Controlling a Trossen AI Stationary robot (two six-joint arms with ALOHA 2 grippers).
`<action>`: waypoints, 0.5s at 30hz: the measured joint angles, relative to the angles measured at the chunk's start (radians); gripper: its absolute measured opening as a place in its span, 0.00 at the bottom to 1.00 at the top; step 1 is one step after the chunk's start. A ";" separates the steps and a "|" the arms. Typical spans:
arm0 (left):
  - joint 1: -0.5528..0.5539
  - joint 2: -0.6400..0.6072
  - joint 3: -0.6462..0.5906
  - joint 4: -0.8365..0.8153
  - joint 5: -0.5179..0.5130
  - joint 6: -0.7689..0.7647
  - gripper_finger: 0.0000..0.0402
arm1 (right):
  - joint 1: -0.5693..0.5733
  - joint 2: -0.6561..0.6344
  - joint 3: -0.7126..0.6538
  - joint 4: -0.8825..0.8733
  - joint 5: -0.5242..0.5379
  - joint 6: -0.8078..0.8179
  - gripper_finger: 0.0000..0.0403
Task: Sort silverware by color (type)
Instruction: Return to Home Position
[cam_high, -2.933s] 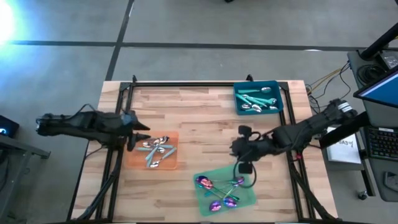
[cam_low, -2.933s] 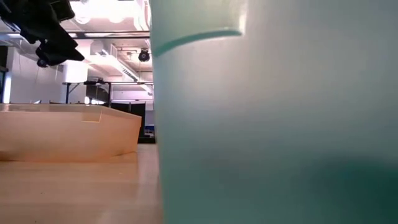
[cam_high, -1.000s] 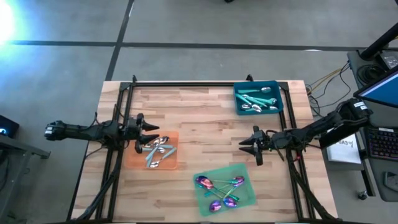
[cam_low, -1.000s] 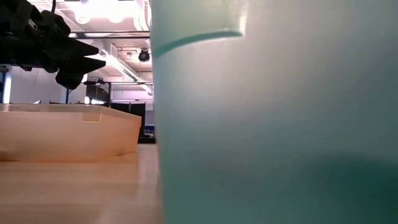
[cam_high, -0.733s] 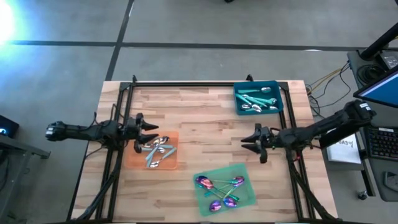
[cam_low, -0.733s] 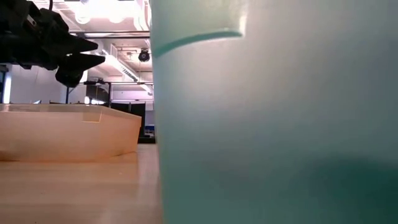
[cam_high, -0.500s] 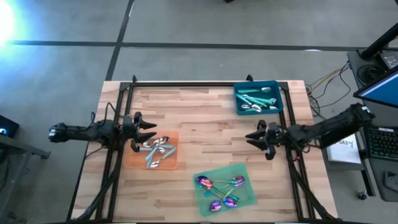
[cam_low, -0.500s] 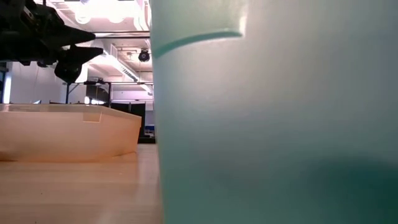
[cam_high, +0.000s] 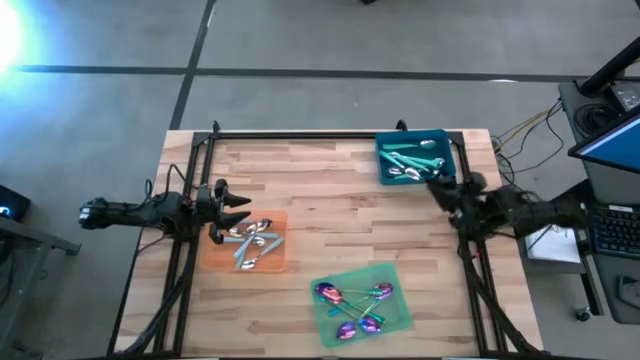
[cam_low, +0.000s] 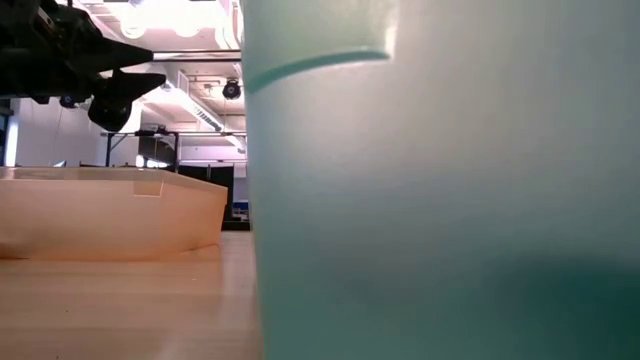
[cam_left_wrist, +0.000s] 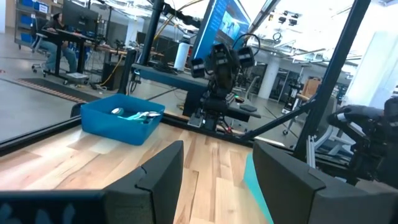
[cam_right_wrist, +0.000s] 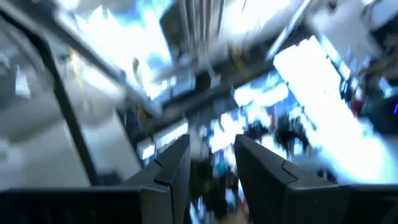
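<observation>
Silver-headed silverware (cam_high: 250, 240) lies in the orange tray (cam_high: 215, 257). Purple-headed pieces (cam_high: 352, 305) lie in the green tray (cam_high: 400, 318). More silverware with teal handles (cam_high: 410, 158) sits in the blue bin (cam_high: 381, 165). My left gripper (cam_high: 240, 207) is open and empty, hovering level at the orange tray's far left corner and pointing toward the table's right; it also shows in the low view (cam_low: 155, 67) and its wrist view (cam_left_wrist: 217, 149). My right gripper (cam_high: 437, 184) is open and empty, just off the bin's near right corner; its wrist view (cam_right_wrist: 211, 140) is blurred.
A black frame rail (cam_high: 330, 134) runs along the table's far edge, with rails down both sides. In the low view the green tray's edge (cam_low: 440, 200) blocks most of the picture, and the orange tray (cam_low: 100, 215) shows to its left. Bare wood (cam_high: 320, 200) lies between the trays and the bin.
My right gripper has drawn back from the table's middle toward the right edge and swung toward the far edge, ending beside the bin, still open and empty. My left gripper has shifted slightly toward the table's right. No silverware has moved.
</observation>
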 joint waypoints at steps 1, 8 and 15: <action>0.000 0.000 0.000 0.000 0.000 0.000 0.44 | -0.027 -0.017 0.000 0.005 0.000 0.000 0.29; 0.001 0.000 0.000 0.000 0.000 0.000 0.44 | -0.192 -0.146 0.000 0.006 0.000 0.000 0.29; 0.019 0.000 0.000 0.000 0.000 0.000 0.44 | -0.370 -0.139 0.000 0.018 -0.002 0.000 0.29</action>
